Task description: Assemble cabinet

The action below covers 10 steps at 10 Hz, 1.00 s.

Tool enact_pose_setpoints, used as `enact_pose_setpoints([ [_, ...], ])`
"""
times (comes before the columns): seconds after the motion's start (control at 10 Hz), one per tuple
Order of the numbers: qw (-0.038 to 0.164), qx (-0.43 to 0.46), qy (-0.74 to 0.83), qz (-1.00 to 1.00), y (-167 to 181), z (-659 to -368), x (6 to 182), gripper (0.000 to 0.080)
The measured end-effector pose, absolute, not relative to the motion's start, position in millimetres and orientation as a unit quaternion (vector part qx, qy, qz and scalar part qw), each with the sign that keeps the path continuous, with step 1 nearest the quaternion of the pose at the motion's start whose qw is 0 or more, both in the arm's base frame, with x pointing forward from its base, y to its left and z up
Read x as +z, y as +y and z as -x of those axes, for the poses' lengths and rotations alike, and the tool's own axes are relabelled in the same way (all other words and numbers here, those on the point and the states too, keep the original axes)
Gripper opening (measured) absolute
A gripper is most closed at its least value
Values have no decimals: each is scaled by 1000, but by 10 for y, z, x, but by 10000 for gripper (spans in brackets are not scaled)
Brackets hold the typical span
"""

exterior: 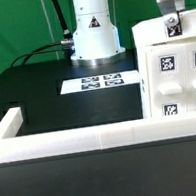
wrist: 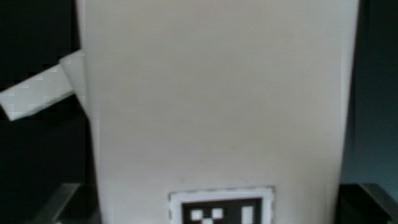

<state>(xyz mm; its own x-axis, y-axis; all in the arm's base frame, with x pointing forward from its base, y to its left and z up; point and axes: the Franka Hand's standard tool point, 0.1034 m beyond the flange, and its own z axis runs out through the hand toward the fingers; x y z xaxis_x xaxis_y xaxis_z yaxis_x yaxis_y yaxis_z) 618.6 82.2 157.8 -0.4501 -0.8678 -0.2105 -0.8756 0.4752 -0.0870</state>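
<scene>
The cabinet [exterior: 174, 75] is a white boxy body with several black-and-white tags on its face, standing at the exterior view's right, behind the rail. My gripper [exterior: 174, 27] is at its top edge, coming down from above. In the wrist view a separate white box on top of the cabinet fills most of the picture, with one tag [wrist: 221, 208] close to my gripper [wrist: 214, 212]. The dark fingers [wrist: 50, 205] sit against the box's two sides, shut on it. The box hides the fingertips.
The long low white L-shaped rail [exterior: 82, 141] runs across the front, with a short arm at the exterior view's left. The marker board [exterior: 104, 82] lies flat before the arm's base [exterior: 92, 31]. A white strip [wrist: 36, 90] shows beside the box in the wrist view.
</scene>
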Motion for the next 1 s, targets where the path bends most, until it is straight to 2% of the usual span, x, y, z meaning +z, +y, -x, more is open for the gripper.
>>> enact_pose_setpoints([
  [0.2,118,18,850,514,828,-6195,1578,557],
  [0.4,118,17,845,522,838,-6192,1575,756],
  [0.8,138,18,839,527,884,-6240,1778,797],
  [1.0,139,15,825,548,888,-6241,1772,797],
])
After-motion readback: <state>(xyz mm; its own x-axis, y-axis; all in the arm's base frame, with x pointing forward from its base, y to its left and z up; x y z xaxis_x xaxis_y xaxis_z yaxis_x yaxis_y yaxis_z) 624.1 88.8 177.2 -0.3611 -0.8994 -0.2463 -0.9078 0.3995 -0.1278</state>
